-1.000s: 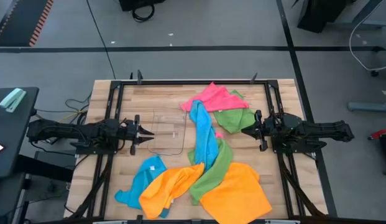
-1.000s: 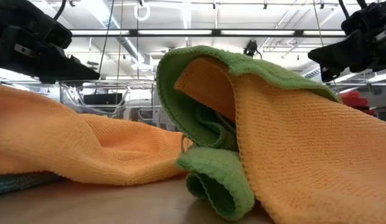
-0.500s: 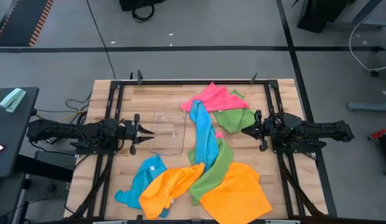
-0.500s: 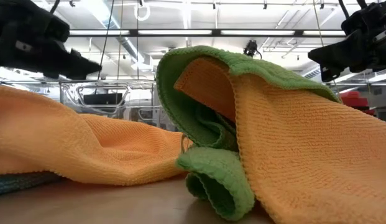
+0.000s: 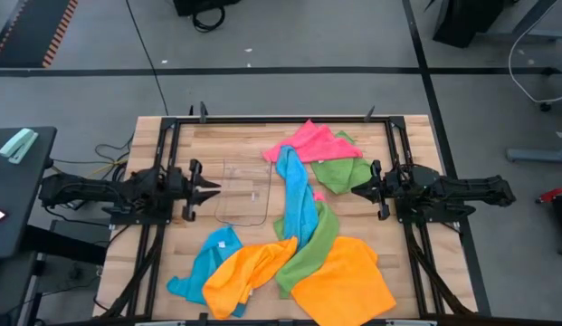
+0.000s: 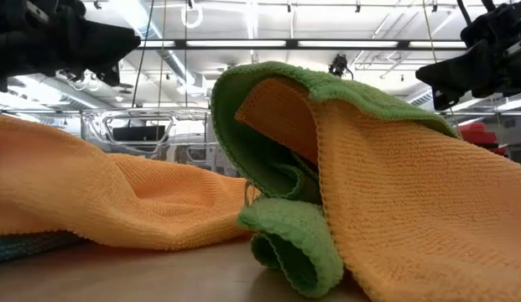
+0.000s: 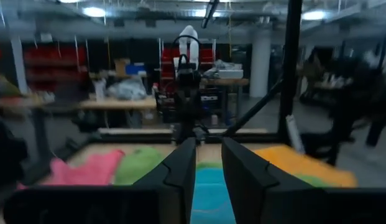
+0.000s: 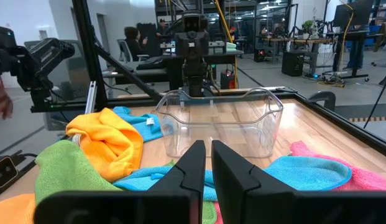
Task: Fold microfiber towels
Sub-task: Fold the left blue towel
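Several microfiber towels lie crumpled across the table's middle and near side: a pink one (image 5: pixel 309 140), a green one (image 5: pixel 339 172), a long sky-blue one (image 5: pixel 297 195), a green strip (image 5: pixel 312 244), two orange ones (image 5: pixel 344 281) (image 5: pixel 244 272) and a blue one (image 5: pixel 201 264). My left gripper (image 5: pixel 213 187) hovers at the table's left side, above bare wood, its fingers (image 7: pixel 180 168) slightly apart with nothing between them. My right gripper (image 5: pixel 357 190) hovers at the right, beside the green towel, shut and empty (image 8: pixel 208 165).
A small clear plastic tray (image 5: pixel 242 193) stands on the wood just in front of my left gripper. Black frame rails (image 5: pixel 163 163) run along the table's left, right and far edges. Bare wood shows at the far left (image 5: pixel 226 145).
My left gripper has risen and tipped its fingers up, from slanting down toward the table to pointing about level or a little above. The towels have not moved.
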`<action>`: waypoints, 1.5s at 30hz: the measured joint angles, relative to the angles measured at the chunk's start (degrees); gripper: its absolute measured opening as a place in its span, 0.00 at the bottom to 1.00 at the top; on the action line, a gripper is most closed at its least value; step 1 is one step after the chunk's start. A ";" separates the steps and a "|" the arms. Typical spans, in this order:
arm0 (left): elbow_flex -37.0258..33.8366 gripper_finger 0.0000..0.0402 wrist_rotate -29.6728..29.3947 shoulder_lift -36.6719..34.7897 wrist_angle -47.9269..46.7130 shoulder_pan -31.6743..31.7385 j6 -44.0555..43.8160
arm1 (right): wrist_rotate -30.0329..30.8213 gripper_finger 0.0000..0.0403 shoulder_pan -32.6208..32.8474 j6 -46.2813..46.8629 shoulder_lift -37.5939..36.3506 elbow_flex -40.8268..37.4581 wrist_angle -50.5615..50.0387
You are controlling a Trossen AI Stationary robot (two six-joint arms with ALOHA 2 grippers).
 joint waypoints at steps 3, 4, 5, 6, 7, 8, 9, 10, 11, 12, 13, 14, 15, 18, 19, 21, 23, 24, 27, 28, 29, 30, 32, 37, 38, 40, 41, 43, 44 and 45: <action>0.00 0.23 0.00 0.00 0.09 0.00 -6.87 | -0.02 0.09 0.00 0.02 0.00 0.00 0.00; 0.00 0.22 0.00 0.00 0.28 0.00 -8.12 | 0.00 0.09 0.00 0.00 0.00 0.00 0.00; 0.00 0.22 0.00 0.00 0.46 0.00 -9.02 | -0.01 0.09 -0.01 0.02 -0.01 0.00 0.00; 0.00 0.22 0.00 0.00 0.47 0.00 -9.51 | 0.00 0.09 0.00 0.00 0.00 0.00 0.00; 0.00 0.21 0.00 0.01 0.45 0.00 -10.40 | -0.01 0.09 0.00 0.00 -0.01 0.00 0.00; 0.00 0.21 -0.22 0.02 0.62 0.00 -11.18 | -0.01 0.09 0.00 0.00 -0.01 0.00 0.00; 0.00 0.21 -0.98 0.02 1.33 -0.02 -13.11 | 0.00 0.09 0.00 0.02 0.00 0.00 0.00; 0.00 0.21 -1.89 0.02 2.41 -0.01 -15.92 | -0.02 0.09 0.00 0.02 0.00 0.00 0.00; 0.00 0.21 -2.81 0.01 3.58 0.00 -19.10 | 0.00 0.09 0.00 0.00 0.00 0.00 0.00; 0.00 0.21 -3.29 0.00 4.34 0.01 -22.10 | -0.02 0.09 0.00 0.00 0.00 0.00 0.00; 0.00 0.21 -3.45 0.01 4.73 0.02 -24.75 | 0.00 0.09 0.00 0.02 0.00 0.00 0.00; 0.00 0.21 -3.45 0.02 5.17 0.02 -26.99 | -0.01 0.09 0.00 0.01 0.00 0.00 0.02; 0.00 0.21 -3.41 0.02 5.64 0.02 -29.14 | -0.01 0.09 0.00 -0.25 0.00 0.00 0.02; 0.00 0.22 -3.45 0.02 7.24 0.01 -36.10 | 0.00 0.09 0.00 -1.98 0.00 0.00 0.17; 0.00 0.23 -3.45 0.01 7.84 0.01 -38.37 | 0.02 0.09 -0.02 -1.51 -0.01 -0.01 0.43; 0.00 0.23 -3.86 0.02 8.84 0.00 -41.56 | 0.36 0.09 -0.02 1.66 0.03 0.00 2.12; 0.00 0.22 -5.04 0.02 9.82 0.00 -42.07 | 0.48 0.09 -0.02 7.65 0.03 0.20 3.82; 0.00 0.22 -5.88 0.02 10.27 0.00 -42.00 | 0.67 0.09 -0.02 11.11 0.03 0.49 4.19; 0.00 0.21 -10.83 0.02 10.57 0.00 -41.97 | 3.72 0.09 -0.02 21.68 0.03 1.22 5.59; 0.00 0.21 -13.21 0.02 10.64 0.00 -42.49 | 5.25 0.09 -0.02 24.09 0.03 1.45 6.00; 0.00 0.21 -15.66 0.02 10.67 0.00 -43.38 | 6.82 0.09 -0.02 25.96 0.03 1.72 6.34; 0.00 0.21 -18.09 0.02 10.66 0.01 -43.79 | 8.79 0.09 -0.02 27.75 0.02 2.03 6.43; 0.00 0.21 -22.11 0.02 10.66 0.02 -45.10 | 12.60 0.09 -0.02 31.03 0.00 2.40 6.49; 0.00 0.22 -26.32 0.02 10.47 0.02 -45.85 | 15.85 0.09 -0.02 38.98 0.00 2.56 6.48; 0.00 0.22 -26.36 0.02 10.45 0.02 -45.79 | 15.87 0.09 -0.02 40.16 0.00 2.56 6.48; 0.00 0.21 -26.35 0.02 10.68 0.02 -46.24 | 15.87 0.09 -0.02 42.59 0.00 2.56 6.69; 0.00 0.21 -26.24 0.02 10.86 0.02 -46.94 | 15.87 0.09 -0.02 44.01 0.00 2.56 7.11; 0.00 0.20 -25.25 0.02 11.23 -0.07 -50.21 | 15.89 0.09 -0.02 47.71 0.00 2.62 7.61; 0.00 0.20 -24.55 0.00 11.29 -0.07 -51.98 | 16.12 0.09 -0.02 50.27 0.00 2.62 7.63; 0.00 0.19 -24.27 0.00 11.27 -0.07 -53.23 | 16.71 0.09 0.00 52.86 0.00 2.62 7.66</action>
